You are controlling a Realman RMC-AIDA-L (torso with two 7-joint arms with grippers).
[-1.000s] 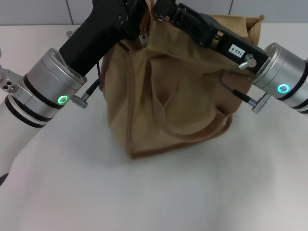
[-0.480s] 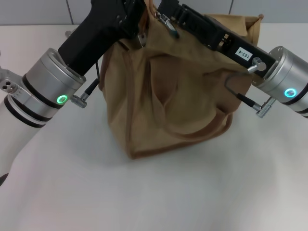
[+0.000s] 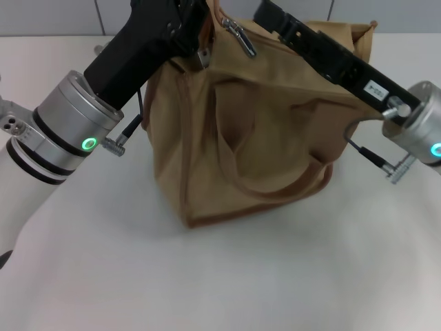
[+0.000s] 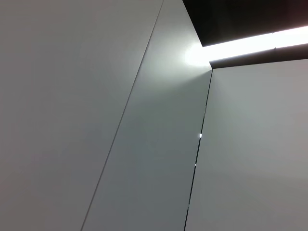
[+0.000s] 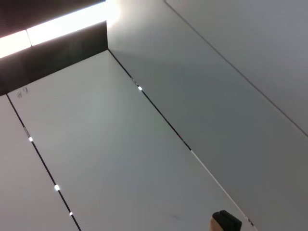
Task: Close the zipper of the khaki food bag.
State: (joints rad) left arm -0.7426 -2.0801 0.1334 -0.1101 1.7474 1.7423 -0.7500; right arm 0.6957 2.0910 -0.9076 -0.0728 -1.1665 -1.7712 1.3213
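Note:
The khaki food bag [image 3: 262, 138] stands upright in the middle of the white table, one looped handle [image 3: 234, 148] hanging down its front. The zipper's silver slider and pull tab [image 3: 239, 36] hang free at the left end of the bag's top. The rest of the zipper is hidden behind my right arm. My left gripper [image 3: 205, 15] is at the bag's top left corner, shut on the raised fabric there. My right gripper [image 3: 266, 8] is above the bag's top, a little right of the pull tab and apart from it. Both wrist views show mostly pale wall panels.
The white table [image 3: 227, 276] runs all around the bag. My left forearm [image 3: 72, 121] crosses the left side and my right forearm [image 3: 413, 127] the right side, both close to the bag's upper corners. A grey wall stands behind.
My right gripper has drawn back to the right, off the pull tab, which now hangs free. My right wrist has moved right. The left arm and bag have not moved.

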